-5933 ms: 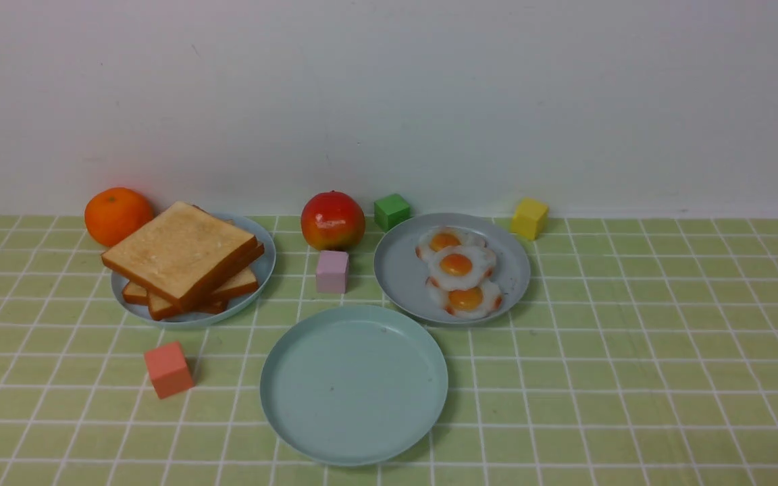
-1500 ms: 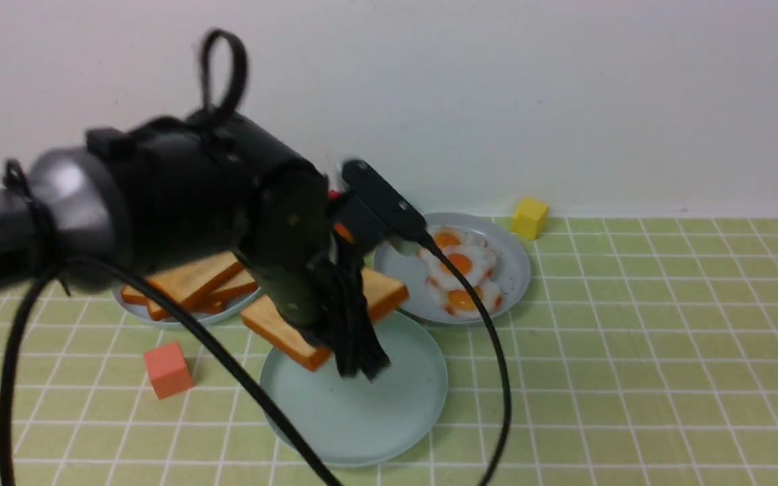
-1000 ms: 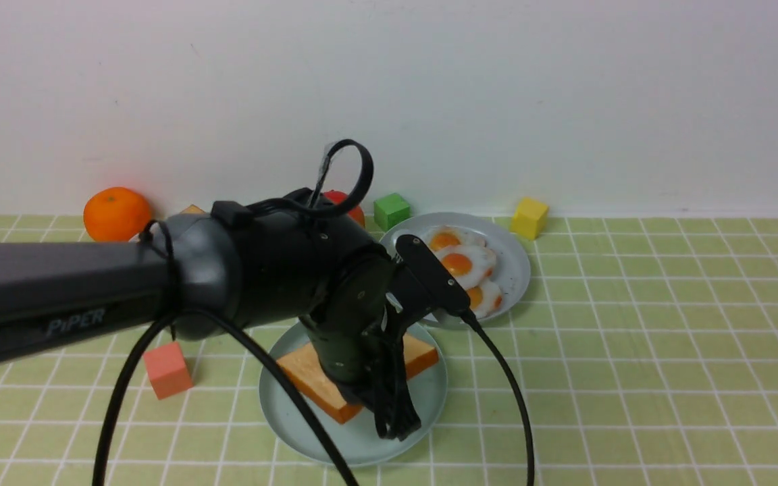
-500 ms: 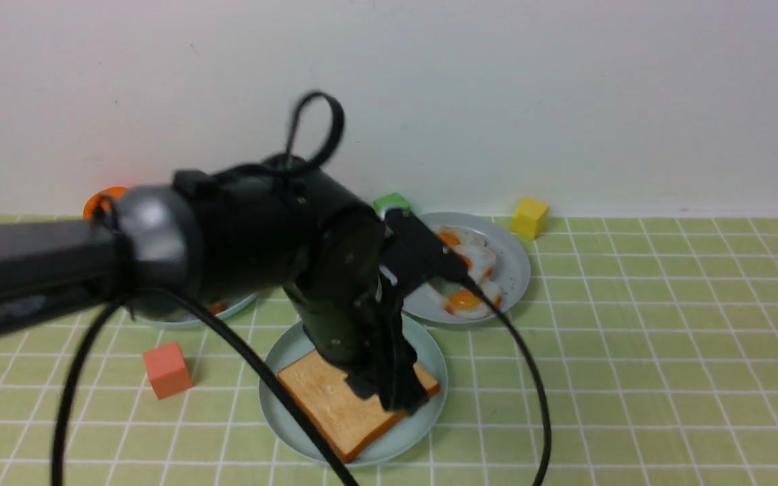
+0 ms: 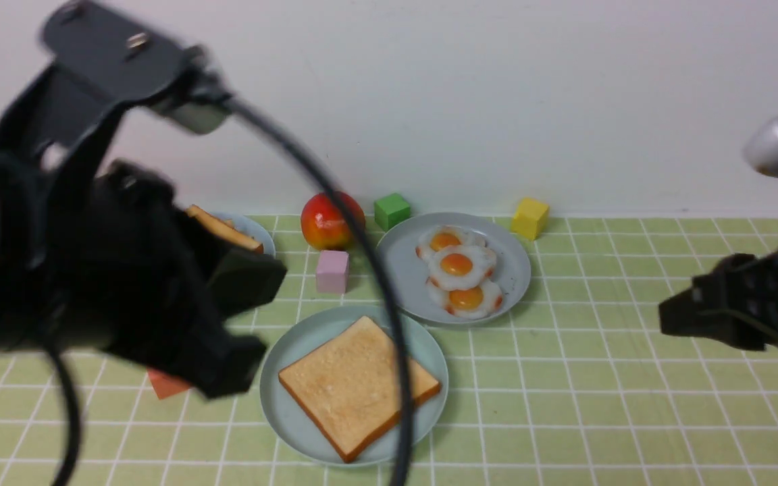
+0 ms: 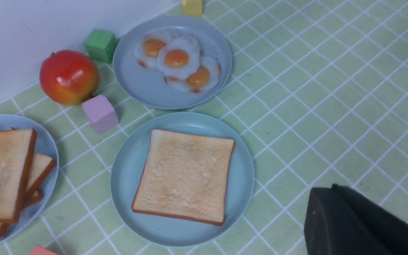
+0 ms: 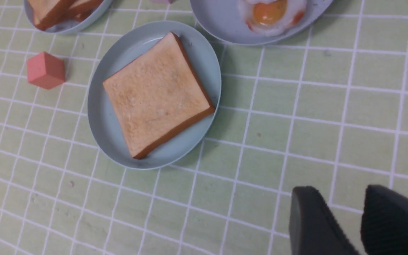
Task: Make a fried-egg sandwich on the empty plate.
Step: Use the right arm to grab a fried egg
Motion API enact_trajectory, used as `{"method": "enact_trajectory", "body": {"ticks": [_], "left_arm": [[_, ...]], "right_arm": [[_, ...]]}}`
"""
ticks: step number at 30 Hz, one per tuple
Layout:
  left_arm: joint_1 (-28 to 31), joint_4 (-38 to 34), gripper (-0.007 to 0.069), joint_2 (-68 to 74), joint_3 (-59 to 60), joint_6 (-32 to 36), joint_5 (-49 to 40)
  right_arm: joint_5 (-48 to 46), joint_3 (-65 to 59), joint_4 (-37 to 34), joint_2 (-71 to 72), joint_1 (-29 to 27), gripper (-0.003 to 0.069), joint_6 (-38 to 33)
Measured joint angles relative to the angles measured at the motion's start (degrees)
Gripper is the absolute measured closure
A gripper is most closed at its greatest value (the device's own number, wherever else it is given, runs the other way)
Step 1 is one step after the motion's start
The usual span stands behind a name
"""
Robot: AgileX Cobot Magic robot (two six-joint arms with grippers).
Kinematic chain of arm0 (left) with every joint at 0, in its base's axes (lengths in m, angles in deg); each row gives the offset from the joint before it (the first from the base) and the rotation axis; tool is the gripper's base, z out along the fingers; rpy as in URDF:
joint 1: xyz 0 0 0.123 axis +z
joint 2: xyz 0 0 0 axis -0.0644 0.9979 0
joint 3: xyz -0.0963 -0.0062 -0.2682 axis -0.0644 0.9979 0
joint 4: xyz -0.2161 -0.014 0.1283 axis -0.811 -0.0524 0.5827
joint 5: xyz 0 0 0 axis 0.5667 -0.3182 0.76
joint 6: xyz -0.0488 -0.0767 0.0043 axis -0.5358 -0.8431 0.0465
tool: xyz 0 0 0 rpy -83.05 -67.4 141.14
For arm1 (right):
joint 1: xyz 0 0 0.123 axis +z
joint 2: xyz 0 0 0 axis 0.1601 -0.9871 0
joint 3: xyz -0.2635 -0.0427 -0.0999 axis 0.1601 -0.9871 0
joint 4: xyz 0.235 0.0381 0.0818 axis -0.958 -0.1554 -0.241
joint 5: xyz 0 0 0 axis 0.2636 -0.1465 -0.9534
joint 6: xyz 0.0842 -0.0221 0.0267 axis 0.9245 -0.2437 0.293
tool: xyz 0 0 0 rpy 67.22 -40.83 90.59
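Left jaws clenched, right jaws parted; the left wrist view shows an apple (image 6: 69, 77), the right wrist view doesn't

We see our left arm's black gripper (image 5: 264, 310) with silvery screws on its flat dark bracket (image 5: 115, 50), a thick grey-black cable (image 5: 369, 250) and blocky black fingers (image 5: 234, 364), and our right gripper (image 5: 706, 317) is black too, beneath a shiny silver rounded part (image 5: 777, 145).

Even, soft light; front-view arms blurry, bkgd fairly sharp
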Motion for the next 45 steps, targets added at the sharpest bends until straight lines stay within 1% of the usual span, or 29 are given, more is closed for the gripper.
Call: {"method": "enact_trajectory", "body": {"ticks": [1, 2, 3, 6, 7, 9, 11, 14, 15, 16, 18, 19, 21, 27, 31, 41, 45], "left_arm": [[0.00, -0.73, 0.0638, -3.38, 3.06, 0.00, 1.75], [0.00, -0.73, 0.0638, -3.38, 3.06, 0.00, 2.13], [0.00, -2.00, 0.0638, -7.96, 7.91, 0.00, 5.10], [0.00, -4.44, 0.0638, -17.22, 16.51, 0.00, 13.42], [0.00, -4.51, 0.0638, -17.60, 16.96, 0.00, 13.95], [0.00, -5.42, 0.0638, -20.87, 21.58, 0.00, 19.71], [0.00, -6.64, 0.0638, -21.94, 23.44, 0.00, 22.48], [0.00, -8.89, 0.0638, -21.79, 24.04, 0.00, 24.01], [0.00, -9.01, 0.0638, -21.79, 24.04, 0.00, 24.02], [0.00, -9.64, 0.0638, -21.44, 24.04, 0.00, 24.48], [0.00, -9.90, 0.0638, -21.09, 24.04, 0.00, 24.71], [0.00, -10.11, 0.0638, -20.78, 24.04, -0.05, 24.84], [0.00, -10.16, 0.0638, -20.61, 24.04, -0.05, 24.84], [0.00, -10.16, 0.0638, -20.53, 24.24, -0.05, 24.90], [0.00, -10.18, 0.0638, -20.53, 24.30, -0.05, 24.90], [0.00, -10.25, 0.0638, -20.53, 24.30, -0.05, 24.90], [0.00, -10.30, 0.0638, -20.53, 24.30, -0.05, 24.90]], "right_arm": [[0.28, 1.31, -0.94, -3.05, 0.00, 0.0421, 0.00], [0.28, 1.60, -1.08, -3.66, 0.00, 0.0421, 0.00], [0.53, 3.78, -2.18, -7.98, 0.00, 0.0421, 0.00], [0.89, 9.75, -4.09, -18.22, 0.00, 0.0421, 0.00], [0.89, 10.15, -4.22, -18.22, 0.00, 0.0421, 0.00], [1.48, 15.32, -5.51, -25.21, 0.00, 0.0412, 0.04], [1.91, 18.76, -6.41, -30.04, 0.00, 0.0396, 0.04], [2.11, 24.18, -7.76, -36.71, 0.00, 0.0348, 0.04], [2.11, 24.54, -7.84, -36.71, 0.00, 0.0344, 0.04], [2.20, 27.18, -8.47, -39.65, 0.00, 0.0320, 0.04], [2.76, 29.86, -8.94, -42.75, 0.00, 0.0299, 0.04], [3.66, 33.24, -9.53, -45.56, 0.00, 0.0278, 0.04], [4.86, 36.74, -10.33, -48.76, -0.05, 0.0266, 0.04], [6.39, 43.65, -14.06, -56.52, -0.05, 0.0260, 0.11], [6.56, 45.60, -14.71, -59.73, -0.05, 0.0259, 0.11], [8.34, 45.94, -15.52, -62.57, -0.05, 0.0259, 0.11], [10.23, 46.33, -17.40, -63.37, -0.05, 0.0259, 0.17]]}}
